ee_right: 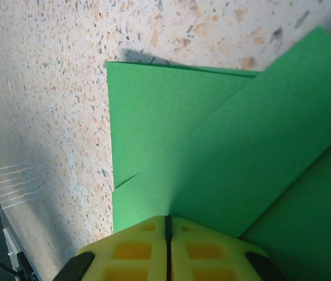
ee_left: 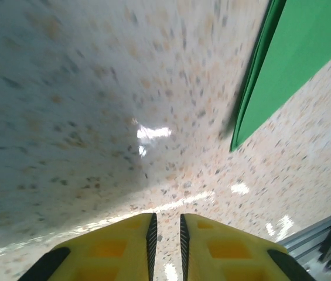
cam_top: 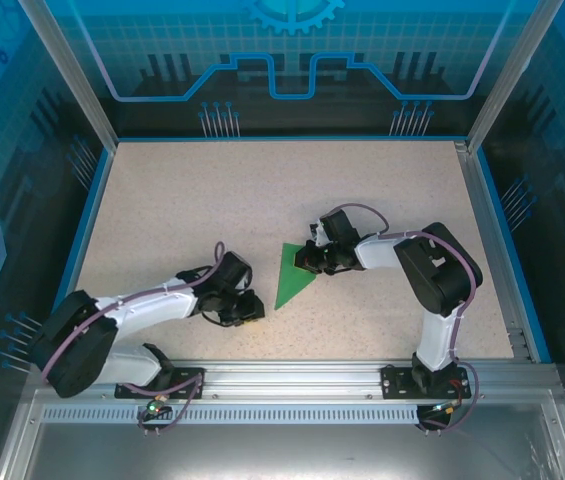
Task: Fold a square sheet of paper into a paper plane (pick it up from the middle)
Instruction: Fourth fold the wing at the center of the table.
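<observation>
Closed right hand seemingly presses the paper plane; left hand barely parted.

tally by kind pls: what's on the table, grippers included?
Green paper: 1
Grippers: 2 (left gripper, right gripper)
Total: 3

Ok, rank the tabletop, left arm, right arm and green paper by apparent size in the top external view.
1. tabletop
2. left arm and right arm, much alike, so not ranked against each other
3. green paper, smallest by far
</observation>
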`<control>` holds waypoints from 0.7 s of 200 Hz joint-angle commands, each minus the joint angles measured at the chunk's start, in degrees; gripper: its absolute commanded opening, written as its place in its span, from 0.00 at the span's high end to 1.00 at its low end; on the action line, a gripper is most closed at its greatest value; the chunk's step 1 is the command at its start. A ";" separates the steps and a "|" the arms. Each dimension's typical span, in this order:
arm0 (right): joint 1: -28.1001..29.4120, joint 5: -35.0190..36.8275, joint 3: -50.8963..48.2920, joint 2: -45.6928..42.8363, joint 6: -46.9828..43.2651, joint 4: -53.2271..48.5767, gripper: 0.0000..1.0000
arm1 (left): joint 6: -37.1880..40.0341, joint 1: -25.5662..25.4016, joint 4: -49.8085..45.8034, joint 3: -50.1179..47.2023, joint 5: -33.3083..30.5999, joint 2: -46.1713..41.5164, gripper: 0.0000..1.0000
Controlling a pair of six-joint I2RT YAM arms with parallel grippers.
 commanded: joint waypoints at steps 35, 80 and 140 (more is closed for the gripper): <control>3.89 6.06 -2.44 -0.47 -2.34 -14.81 0.91 | -13.31 7.23 -0.17 4.70 -2.25 -3.61 0.74; 4.99 7.05 1.32 0.22 -6.97 -15.71 0.91 | -6.07 7.28 0.52 11.54 -0.76 -0.95 0.73; 5.19 8.28 1.41 0.73 -4.72 -11.15 0.90 | -2.40 7.41 11.06 10.76 7.59 6.02 0.80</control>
